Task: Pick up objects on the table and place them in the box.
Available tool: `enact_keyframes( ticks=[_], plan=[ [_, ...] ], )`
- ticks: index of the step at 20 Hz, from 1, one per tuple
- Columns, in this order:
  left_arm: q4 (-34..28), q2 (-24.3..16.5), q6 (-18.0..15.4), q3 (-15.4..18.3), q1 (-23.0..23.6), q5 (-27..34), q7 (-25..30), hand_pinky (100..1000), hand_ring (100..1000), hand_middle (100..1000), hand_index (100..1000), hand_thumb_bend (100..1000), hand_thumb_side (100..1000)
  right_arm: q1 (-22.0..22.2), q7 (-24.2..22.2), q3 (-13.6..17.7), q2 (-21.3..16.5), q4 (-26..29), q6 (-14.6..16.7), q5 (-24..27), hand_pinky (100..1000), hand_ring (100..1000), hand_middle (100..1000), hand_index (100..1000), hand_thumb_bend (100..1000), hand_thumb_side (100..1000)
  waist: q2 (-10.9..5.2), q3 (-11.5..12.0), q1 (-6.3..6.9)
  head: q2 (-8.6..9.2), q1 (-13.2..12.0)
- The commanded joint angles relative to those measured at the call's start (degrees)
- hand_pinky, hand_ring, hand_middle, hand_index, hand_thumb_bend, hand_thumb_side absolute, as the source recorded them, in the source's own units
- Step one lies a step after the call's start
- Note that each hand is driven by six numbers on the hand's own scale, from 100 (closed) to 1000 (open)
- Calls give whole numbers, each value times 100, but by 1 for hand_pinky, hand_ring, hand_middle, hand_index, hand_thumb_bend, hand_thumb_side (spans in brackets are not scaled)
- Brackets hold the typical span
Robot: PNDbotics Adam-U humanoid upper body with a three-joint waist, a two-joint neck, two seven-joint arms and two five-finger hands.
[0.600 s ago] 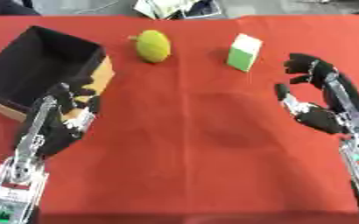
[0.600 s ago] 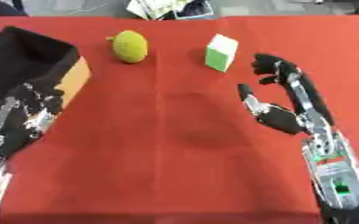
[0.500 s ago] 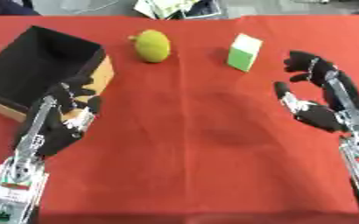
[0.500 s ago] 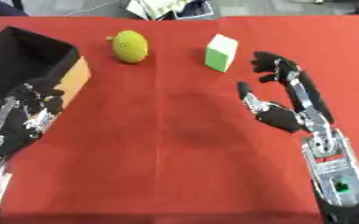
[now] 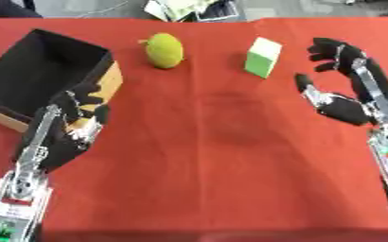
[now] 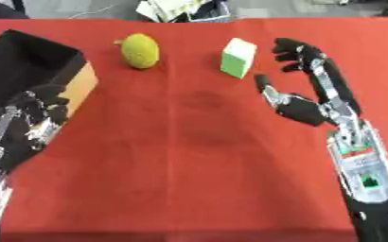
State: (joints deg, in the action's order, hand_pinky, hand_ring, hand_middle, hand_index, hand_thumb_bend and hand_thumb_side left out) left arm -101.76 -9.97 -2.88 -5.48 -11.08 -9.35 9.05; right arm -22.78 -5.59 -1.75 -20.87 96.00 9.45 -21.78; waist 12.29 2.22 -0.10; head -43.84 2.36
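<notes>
Reaching in from four o'clock in the left eye view, the right hand (image 5: pixel 346 106) is holding itself spread wide, thumb out toward the green-and-white block (image 5: pixel 263 57) and fingers raised beyond it at about two o'clock; it is gripping nothing and touching nothing, with bare red table (image 5: pixel 222 156) between thumb and block. That spread looks like preparation for closing round the block, which is standing near one o'clock, just beside the hand. The yellow-green fruit (image 5: pixel 164 50) is lying at eleven o'clock, apart from both hands. The box (image 5: pixel 31 78) is sitting at ten o'clock, open side up, ready to receive things.

Turning to the right eye view, the left hand (image 6: pixel 38 116) is showing at nine o'clock, just beside the box's tan wall, fingers relaxed and loosely bent, holding nothing; whether it is touching the wall is unclear. It seems to be idling while the other hand works.
</notes>
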Motion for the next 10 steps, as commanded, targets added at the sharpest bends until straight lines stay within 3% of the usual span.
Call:
enact_keyframes(
  ticks=[1,10],
  plan=[
    [-68,-60,-2,-12,-22,31,25,619,761,778,810,366,519,-347,-14,-63,-346,-182,-25,1,713,789,782,904,319,433,-114,-5,7,-28,10],
    [-41,-57,-1,-75,24,53,85,618,761,778,810,367,521,-1695,-465,-647,-984,-1355,27,190,736,820,838,917,357,475,-174,68,12,-28,70]
  ],
)
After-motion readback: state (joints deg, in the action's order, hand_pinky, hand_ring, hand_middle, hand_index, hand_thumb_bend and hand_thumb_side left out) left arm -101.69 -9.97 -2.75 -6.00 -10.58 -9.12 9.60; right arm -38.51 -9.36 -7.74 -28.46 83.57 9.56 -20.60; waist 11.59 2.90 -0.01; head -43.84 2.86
